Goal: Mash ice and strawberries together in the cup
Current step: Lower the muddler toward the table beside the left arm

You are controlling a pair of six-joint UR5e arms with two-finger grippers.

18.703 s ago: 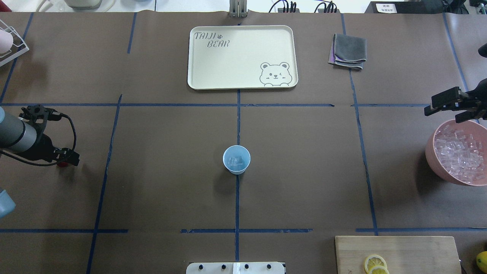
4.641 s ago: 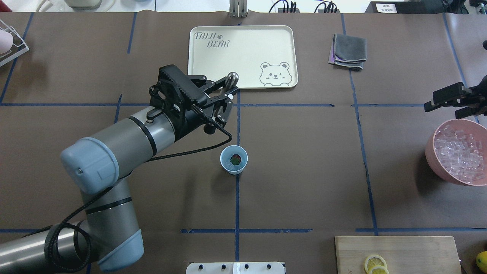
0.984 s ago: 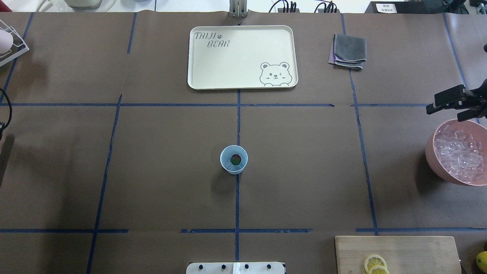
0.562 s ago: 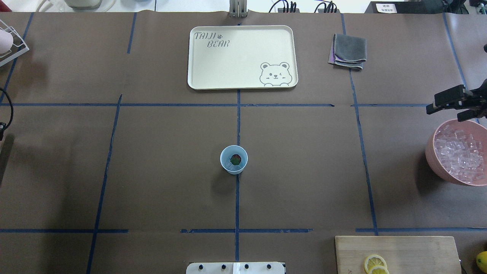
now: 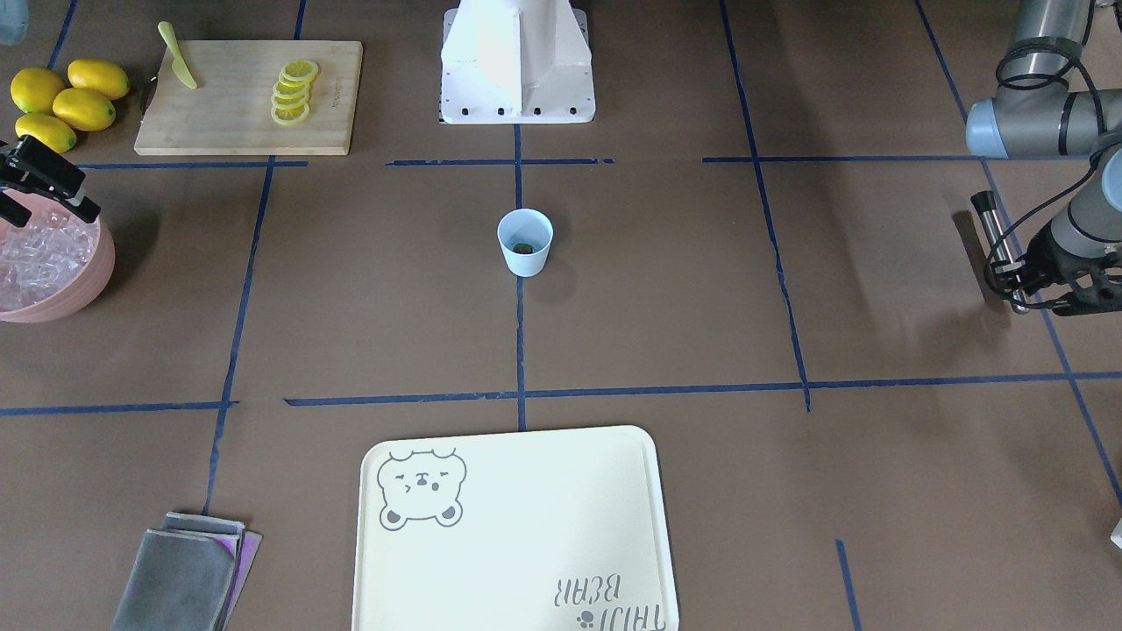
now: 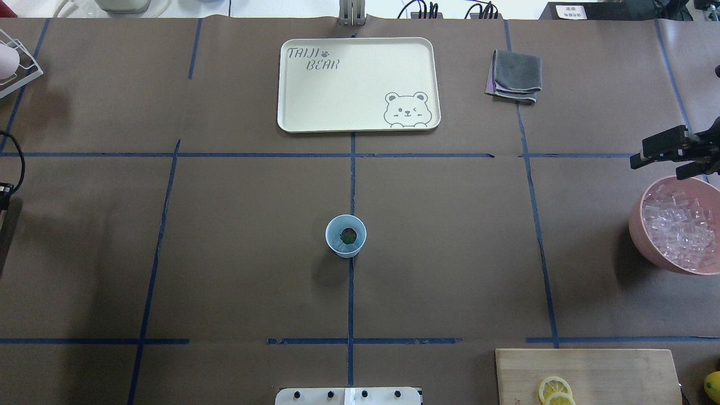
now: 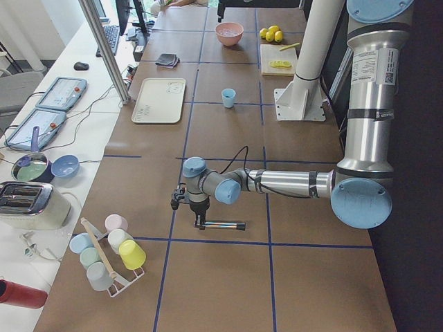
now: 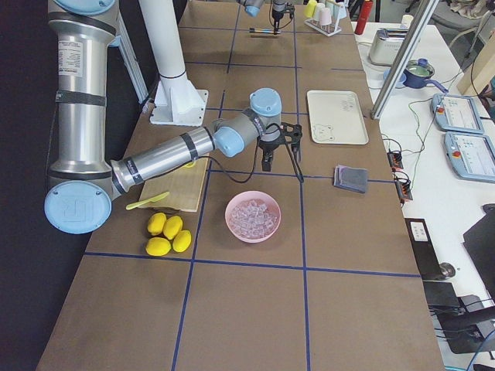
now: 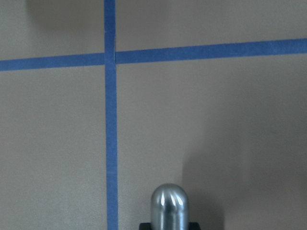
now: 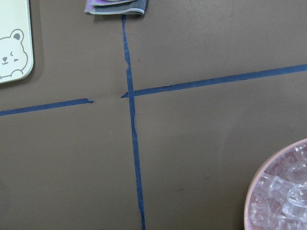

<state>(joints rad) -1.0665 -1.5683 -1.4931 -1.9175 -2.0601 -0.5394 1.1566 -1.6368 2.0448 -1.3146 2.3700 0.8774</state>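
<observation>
The light blue cup (image 6: 346,236) stands upright at the table's centre. A small red strawberry (image 6: 349,234) with a green top lies inside it, on pale ice that I can barely make out. Far out at the table's left end, my left gripper (image 7: 201,220) is low over the table and shut on a metal pestle (image 5: 997,248). The pestle's rounded tip (image 9: 169,205) shows in the left wrist view. My right gripper (image 6: 657,167) hangs open and empty over the far rim of the pink bowl (image 6: 637,225), which is full of ice cubes (image 6: 680,222).
A cream bear tray (image 6: 360,84) and a folded grey cloth (image 6: 513,76) lie at the far side. A cutting board (image 5: 219,105) carries lemon slices and a knife, with whole lemons (image 5: 61,101) beside it. A rack of cups (image 7: 111,252) stands past the left gripper.
Since 4.6 s ago the left arm has left the cup with the pestle and gone far left. Over the last second it shifted only slightly. The right gripper has stayed put.
</observation>
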